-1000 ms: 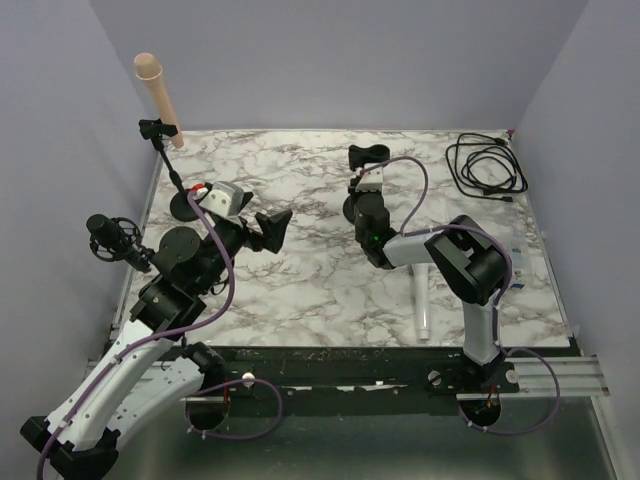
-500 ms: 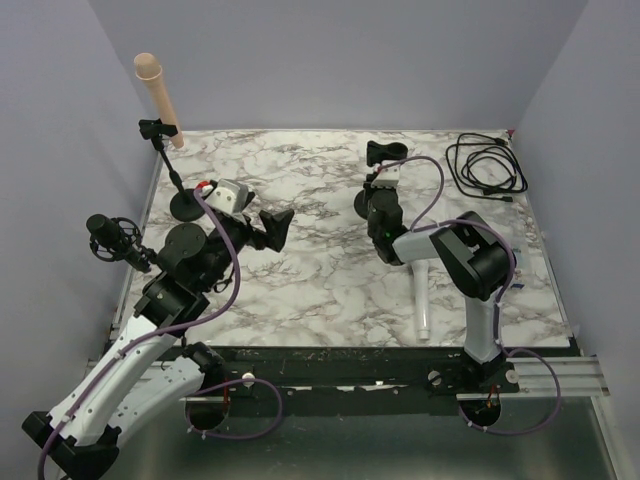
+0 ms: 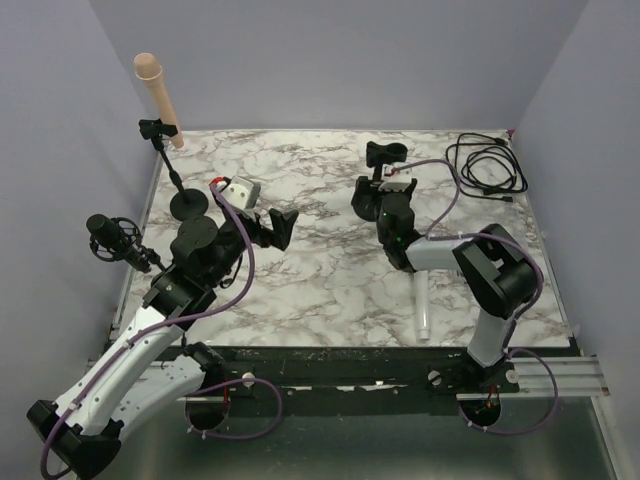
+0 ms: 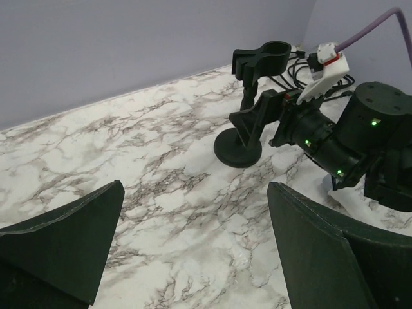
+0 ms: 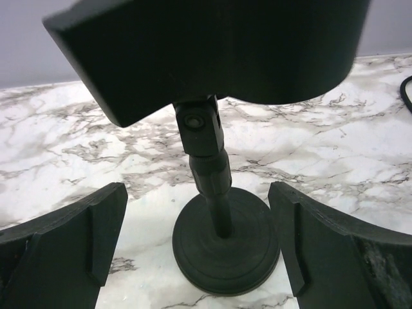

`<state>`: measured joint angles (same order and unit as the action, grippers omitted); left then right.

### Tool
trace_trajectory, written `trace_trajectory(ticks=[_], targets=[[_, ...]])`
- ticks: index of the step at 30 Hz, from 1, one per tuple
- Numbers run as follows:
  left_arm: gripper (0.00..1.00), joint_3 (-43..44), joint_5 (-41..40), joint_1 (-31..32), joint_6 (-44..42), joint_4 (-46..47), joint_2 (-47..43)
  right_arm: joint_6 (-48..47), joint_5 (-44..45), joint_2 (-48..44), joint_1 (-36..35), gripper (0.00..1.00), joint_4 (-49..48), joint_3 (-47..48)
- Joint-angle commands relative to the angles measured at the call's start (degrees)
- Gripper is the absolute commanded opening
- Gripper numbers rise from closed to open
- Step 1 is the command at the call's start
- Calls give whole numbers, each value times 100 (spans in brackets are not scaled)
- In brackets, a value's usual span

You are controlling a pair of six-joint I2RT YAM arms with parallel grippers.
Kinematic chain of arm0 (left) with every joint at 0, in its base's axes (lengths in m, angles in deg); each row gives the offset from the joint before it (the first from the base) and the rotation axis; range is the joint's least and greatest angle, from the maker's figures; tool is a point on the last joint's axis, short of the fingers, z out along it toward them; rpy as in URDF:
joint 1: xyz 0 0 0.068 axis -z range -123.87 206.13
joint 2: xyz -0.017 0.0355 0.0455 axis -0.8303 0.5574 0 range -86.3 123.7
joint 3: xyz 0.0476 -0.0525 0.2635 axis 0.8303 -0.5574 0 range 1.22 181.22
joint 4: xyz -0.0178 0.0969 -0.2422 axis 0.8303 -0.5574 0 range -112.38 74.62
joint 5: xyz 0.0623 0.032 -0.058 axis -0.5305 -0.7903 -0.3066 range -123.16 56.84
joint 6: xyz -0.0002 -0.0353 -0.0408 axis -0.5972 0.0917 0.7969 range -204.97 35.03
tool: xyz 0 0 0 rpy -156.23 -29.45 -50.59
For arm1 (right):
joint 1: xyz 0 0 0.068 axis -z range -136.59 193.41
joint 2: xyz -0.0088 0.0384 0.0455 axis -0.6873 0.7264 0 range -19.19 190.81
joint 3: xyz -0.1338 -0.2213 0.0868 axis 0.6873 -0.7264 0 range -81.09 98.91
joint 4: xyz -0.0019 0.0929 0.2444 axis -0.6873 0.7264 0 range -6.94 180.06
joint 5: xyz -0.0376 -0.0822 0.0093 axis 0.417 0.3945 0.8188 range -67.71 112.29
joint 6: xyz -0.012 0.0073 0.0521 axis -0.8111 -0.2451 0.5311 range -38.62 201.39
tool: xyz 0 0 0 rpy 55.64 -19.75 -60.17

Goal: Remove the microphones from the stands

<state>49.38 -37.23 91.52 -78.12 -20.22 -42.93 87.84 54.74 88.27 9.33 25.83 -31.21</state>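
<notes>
Now stand [image 5: 222, 248] centred just ahead of R jaws, spread wide.

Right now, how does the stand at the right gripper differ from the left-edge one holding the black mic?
The centre stand has an empty clip; the left stand carries a black microphone. The centre stand is upright between the open fingers of the right gripper; the left stand slants toward the left wall, ungripped. Both are black.
</notes>
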Motion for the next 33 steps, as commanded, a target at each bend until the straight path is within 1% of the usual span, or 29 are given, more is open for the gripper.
trace_trajectory(ticks=[1, 4, 8, 11, 13, 15, 17, 20, 21, 25, 29, 33], targets=[[97, 118, -86, 37, 130, -71, 75, 547, -315, -844, -19, 100, 783, -370], [97, 476, 177, 37, 413, -478, 131, 848, -471, -1320, -19, 100, 1565, -517], [97, 935, 376, 33, 734, -1188, 57, 1365, -1293, -1792, -23, 100, 2143, -781], [97, 1260, 396, 35, 832, -1682, -174, 1672, -2143, -2062, -52, 100, 2019, -1043], [97, 1465, 331, 37, 821, -1972, -352, 1748, -2714, -2154, -195, 100, 1856, -1106], [97, 1603, 180, 37, 782, -2271, -544, 1741, -3001, -2192, -474, 100, 1724, -1073], [97, 1670, -28, 37, 708, -2552, -769, 1635, -3072, -2191, -944, 100, 1419, -1046], [98, 1700, -389, 36, 588, -2892, -1153, 1565, -3204, -1910, -1631, 100, 921, -748], [98, 1705, -473, 37, 562, -2986, -1278, 1680, -3469, -1727, -1785, 100, 777, -605], [98, 1751, -749, 32, 524, -3307, -1738, 1855, -3693, -962, -2445, 100, 274, 179], [98, 1736, -963, 36, 488, -3644, -2192, 1616, -3570, -196, -3144, 100, 381, 1190], [99, 1727, -1094, 36, 424, -3914, -2583, 1389, -3534, 536, -3576, 100, 728, 2176]])
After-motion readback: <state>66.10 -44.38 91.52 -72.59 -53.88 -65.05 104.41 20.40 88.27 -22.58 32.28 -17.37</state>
